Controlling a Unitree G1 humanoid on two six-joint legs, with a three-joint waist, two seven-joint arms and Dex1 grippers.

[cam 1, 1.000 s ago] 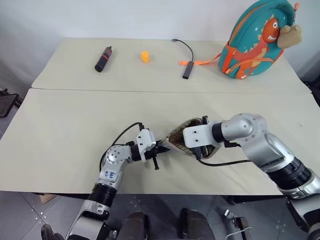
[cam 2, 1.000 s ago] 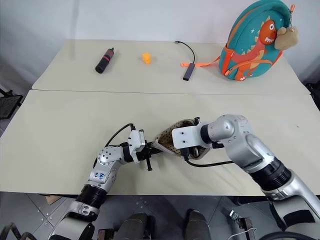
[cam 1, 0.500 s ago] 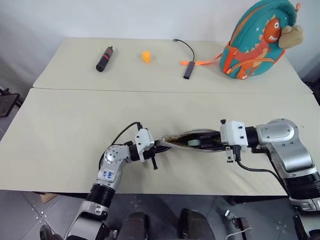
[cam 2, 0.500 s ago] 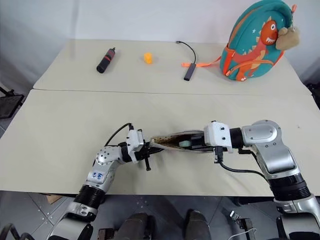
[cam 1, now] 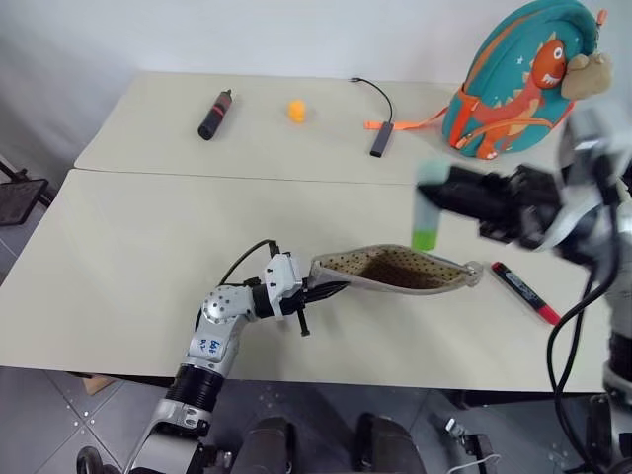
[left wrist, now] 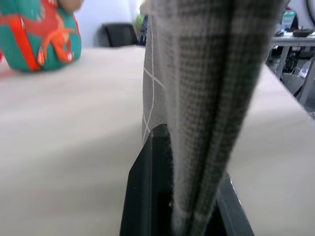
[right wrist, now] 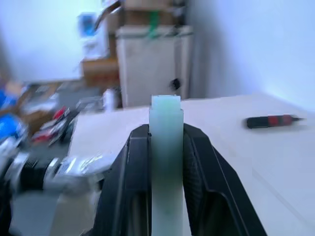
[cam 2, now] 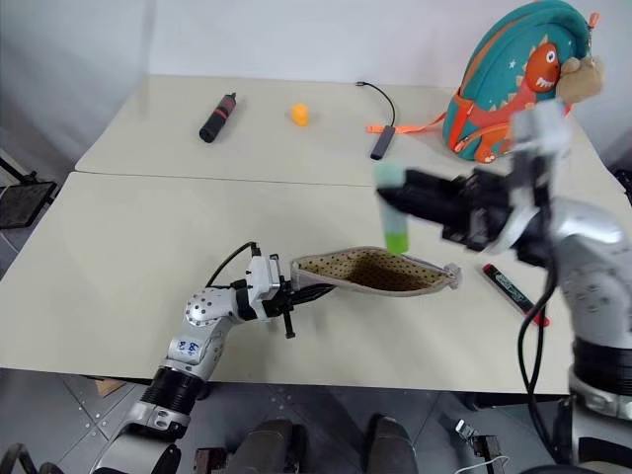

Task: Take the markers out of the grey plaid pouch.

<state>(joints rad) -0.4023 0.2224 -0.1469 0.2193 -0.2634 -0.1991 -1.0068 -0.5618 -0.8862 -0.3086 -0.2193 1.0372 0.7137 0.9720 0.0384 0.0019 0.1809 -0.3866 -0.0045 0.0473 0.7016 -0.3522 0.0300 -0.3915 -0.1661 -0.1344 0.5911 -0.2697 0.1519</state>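
Holding the green marker (cam 1: 425, 219) clenched between its two black fingers, the right gripper (right wrist: 166, 147) hangs in the air above the desk (cam 1: 128, 257), over the far side of the grey plaid pouch (cam 1: 395, 270). That marker hangs roughly upright, green end down, well clear of the pouch's open mouth. The pouch lies near the desk's front edge with its long axis running left to right and its dotted lining showing. The left gripper (cam 1: 318, 293) is clamped shut on the pouch's left end, pinching the fabric so that end lifts a little. The dark marker with the red end (cam 1: 524, 294) lies on the desk just right of the pouch's right end, slanting toward the front right corner. Setting the green one down likely means carrying it rightward to bare desk beside that marker; the right arm is the nearer.
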